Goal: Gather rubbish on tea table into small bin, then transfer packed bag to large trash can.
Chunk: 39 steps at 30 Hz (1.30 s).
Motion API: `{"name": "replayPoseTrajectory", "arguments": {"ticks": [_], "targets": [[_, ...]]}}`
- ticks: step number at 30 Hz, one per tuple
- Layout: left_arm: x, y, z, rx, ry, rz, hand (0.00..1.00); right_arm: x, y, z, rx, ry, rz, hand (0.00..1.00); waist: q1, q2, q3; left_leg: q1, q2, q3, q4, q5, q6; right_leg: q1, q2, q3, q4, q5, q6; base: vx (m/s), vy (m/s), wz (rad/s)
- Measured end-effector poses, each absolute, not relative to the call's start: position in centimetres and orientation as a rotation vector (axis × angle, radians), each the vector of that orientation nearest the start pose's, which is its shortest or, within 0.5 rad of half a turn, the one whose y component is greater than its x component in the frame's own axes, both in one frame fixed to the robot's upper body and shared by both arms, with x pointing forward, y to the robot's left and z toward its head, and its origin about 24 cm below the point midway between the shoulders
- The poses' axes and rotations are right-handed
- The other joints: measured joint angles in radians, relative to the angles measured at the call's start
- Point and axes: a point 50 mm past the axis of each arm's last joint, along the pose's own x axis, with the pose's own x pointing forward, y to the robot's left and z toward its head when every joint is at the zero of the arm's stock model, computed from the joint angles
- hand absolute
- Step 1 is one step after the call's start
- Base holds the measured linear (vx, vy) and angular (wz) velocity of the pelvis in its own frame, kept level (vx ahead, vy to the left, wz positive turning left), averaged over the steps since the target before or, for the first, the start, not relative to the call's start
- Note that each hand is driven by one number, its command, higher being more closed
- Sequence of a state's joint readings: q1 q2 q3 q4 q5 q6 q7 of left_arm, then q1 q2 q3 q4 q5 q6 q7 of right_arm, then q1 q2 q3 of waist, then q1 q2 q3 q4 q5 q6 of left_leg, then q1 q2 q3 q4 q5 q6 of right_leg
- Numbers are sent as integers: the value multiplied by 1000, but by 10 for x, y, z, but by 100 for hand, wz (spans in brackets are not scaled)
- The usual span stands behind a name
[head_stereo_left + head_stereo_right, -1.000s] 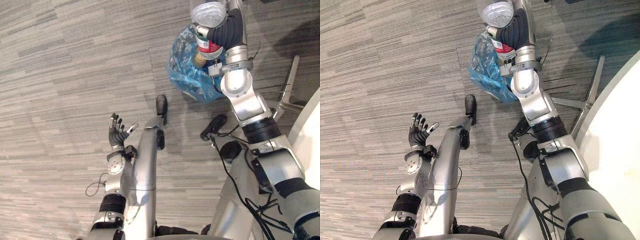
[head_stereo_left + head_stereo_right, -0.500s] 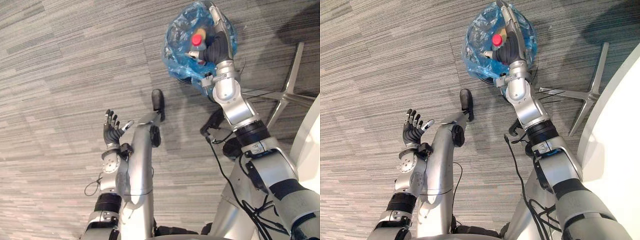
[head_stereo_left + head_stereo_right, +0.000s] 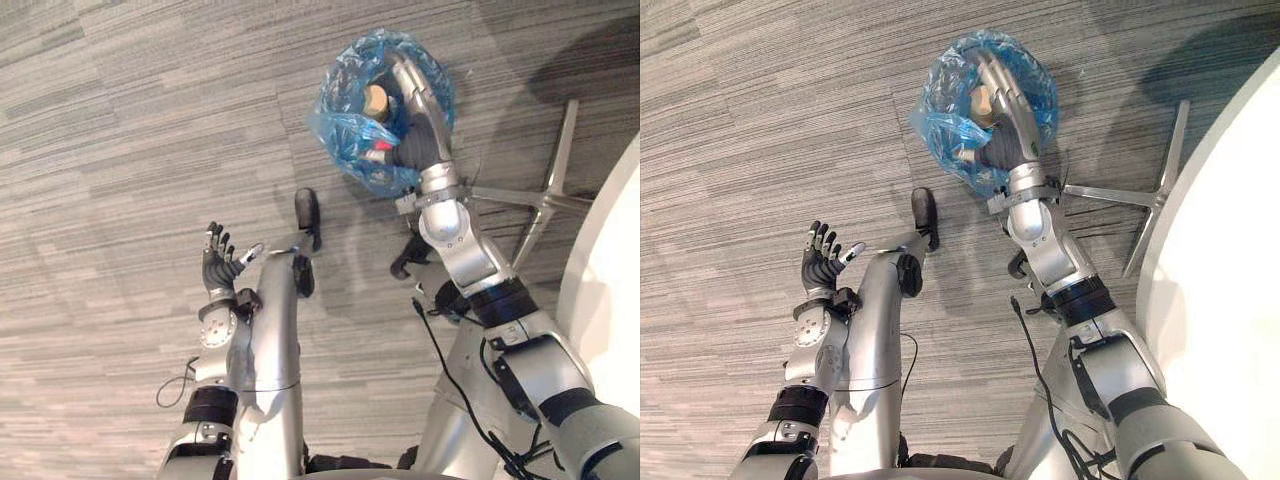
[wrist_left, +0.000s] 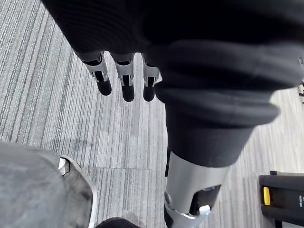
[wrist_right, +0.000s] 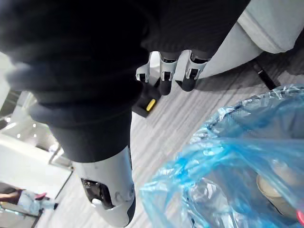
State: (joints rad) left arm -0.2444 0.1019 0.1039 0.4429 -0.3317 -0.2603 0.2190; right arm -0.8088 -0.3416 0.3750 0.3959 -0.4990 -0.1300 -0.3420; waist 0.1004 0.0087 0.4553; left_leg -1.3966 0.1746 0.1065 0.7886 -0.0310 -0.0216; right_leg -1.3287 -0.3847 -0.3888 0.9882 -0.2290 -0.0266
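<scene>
The left hand (image 3: 222,264) hangs over the grey striped carpet floor (image 3: 110,150), palm inward, fingers spread and straight, holding nothing. To its right stands the small round bin lined with a crinkled blue plastic bag (image 3: 345,125), with a tan round-topped piece of rubbish (image 3: 375,98) and something red (image 3: 379,147) inside. The right hand (image 3: 418,128) reaches over the bag's mouth, fingers relaxed and empty. The white tabletop (image 3: 1230,300) is at far right.

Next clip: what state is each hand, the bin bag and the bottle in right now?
Left hand: open, fingers spread, empty.
Right hand: open, fingers straight over the bag's mouth, empty.
Blue bin bag: upright, mouth open.
Bottle: inside the bag, in neither hand.
</scene>
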Motion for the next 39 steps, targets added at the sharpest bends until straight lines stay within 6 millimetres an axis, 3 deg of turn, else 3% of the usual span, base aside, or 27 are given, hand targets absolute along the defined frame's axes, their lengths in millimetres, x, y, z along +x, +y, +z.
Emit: {"name": "replayPoseTrajectory", "arguments": {"ticks": [8,9,14,21,31,37,39], "targets": [[292,201,30,-245,-58,348,0,382,-94,153,-1143,-505,107,0,-1,0,0,-10,-1,5,-12,9,-12,-6,-2,-5,-5,3,6,-51,28,5],[293,201,31,-245,-61,346,0,385,-93,147,-1164,-471,124,100,-1,0,0,-17,-1,4,-9,9,-12,-11,-3,-5,-2,1,3,-40,25,2],[296,204,35,-230,-75,342,0,393,-97,135,-1236,-363,136,100,1,0,0,-44,-3,-6,20,10,-5,-32,-15,-11,36,-19,-17,-45,16,8],[297,204,33,-231,-66,344,0,397,-95,151,-1231,-391,120,100,20,1,0,-48,0,-12,32,0,-2,-39,-16,-10,61,-39,-15,-83,9,2],[297,201,32,-235,-56,339,0,376,-86,182,-917,-550,72,100,20,0,-1,-29,1,-21,59,5,3,-10,-15,-9,72,-37,-17,-72,22,-1],[290,187,17,-219,14,290,0,348,-90,164,-681,-539,79,100,16,-2,-2,208,-3,-12,-75,13,-20,222,6,-44,-38,-29,-3,-86,0,5],[280,187,4,-199,66,293,0,331,-83,148,-550,-508,118,100,12,-4,-4,362,-2,6,-204,23,-33,373,39,-78,-159,-19,13,-38,-63,-2]]}}
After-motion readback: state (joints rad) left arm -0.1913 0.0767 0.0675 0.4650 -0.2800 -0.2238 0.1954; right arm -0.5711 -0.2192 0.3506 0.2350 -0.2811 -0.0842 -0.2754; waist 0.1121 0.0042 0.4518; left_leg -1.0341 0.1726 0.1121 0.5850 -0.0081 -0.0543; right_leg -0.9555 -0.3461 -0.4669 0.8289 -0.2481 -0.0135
